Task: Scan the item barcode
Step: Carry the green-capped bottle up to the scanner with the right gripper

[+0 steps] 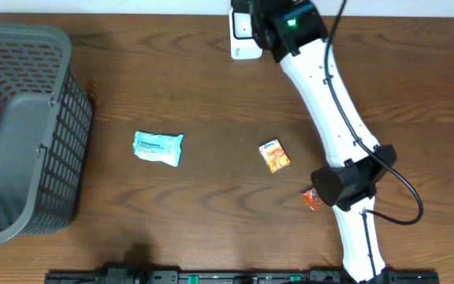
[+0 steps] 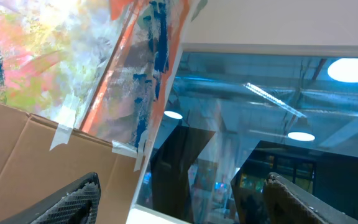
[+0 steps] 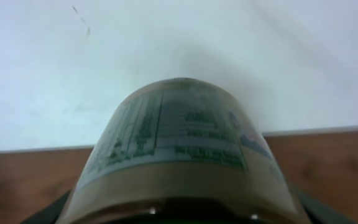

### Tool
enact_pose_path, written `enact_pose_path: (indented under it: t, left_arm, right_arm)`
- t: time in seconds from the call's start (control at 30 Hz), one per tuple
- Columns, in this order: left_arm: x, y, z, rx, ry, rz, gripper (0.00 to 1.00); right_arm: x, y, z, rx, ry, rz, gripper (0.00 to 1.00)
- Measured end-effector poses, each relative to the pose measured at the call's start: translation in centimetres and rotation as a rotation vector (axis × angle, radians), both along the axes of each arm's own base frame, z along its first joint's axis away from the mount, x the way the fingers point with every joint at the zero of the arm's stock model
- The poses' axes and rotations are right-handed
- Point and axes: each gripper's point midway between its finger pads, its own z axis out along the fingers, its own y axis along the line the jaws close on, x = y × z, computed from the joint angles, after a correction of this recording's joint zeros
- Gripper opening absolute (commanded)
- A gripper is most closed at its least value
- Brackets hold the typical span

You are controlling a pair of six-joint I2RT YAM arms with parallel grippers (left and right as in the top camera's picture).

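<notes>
In the right wrist view a round container (image 3: 179, 143) with a pale printed label fills the space between the jaws of my right gripper (image 3: 182, 214), which is shut on it. It is held close to a white wall at the table's far edge. From overhead the right arm reaches to the back of the table, its wrist (image 1: 286, 24) above a white scanner (image 1: 241, 47); the container is out of view beyond the top edge there. My left gripper (image 2: 185, 202) points up at the room, its fingers (image 2: 73, 199) wide apart and open with nothing between them. It is out of the overhead view.
A grey mesh basket (image 1: 22, 134) stands at the left edge. On the wooden table lie a teal-and-white packet (image 1: 158, 147), a small orange box (image 1: 274, 155) and a red packet (image 1: 314, 199) partly under the right arm's elbow.
</notes>
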Motion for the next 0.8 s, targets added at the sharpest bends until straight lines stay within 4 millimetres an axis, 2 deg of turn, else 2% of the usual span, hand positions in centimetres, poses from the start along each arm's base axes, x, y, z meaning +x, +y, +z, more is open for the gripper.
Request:
enact_pose_path:
  t: [0.13,0.37,0.57,0.73,0.8]
  left_arm:
    - [0.1,0.0,0.0,-0.009,-0.003,-0.009,0.84]
    - [1.2,-0.1,-0.4,-0.009,0.012,-0.010,0.84]
    - [1.9,-0.2,-0.6,-0.009,0.020,-0.010,0.84]
    - [2.0,-0.2,-0.6,-0.009,0.021,-0.010,0.84]
    - [2.0,-0.2,-0.6,-0.009,0.022,-0.011,0.84]
  right_arm:
    - [1.9,0.8,-2.2,-0.048,-0.050,0.023,0.29]
    - [3.4,0.8,-5.7,-0.092,-0.093,0.016,0.31]
    - [5.1,-0.2,-7.5,-0.053,-0.194,-0.016,0.32]
    - [6.1,-1.2,-8.6,-0.026,-0.266,-0.048,0.37]
    - [6.5,-1.2,-10.0,-0.029,-0.261,-0.049,0.37]
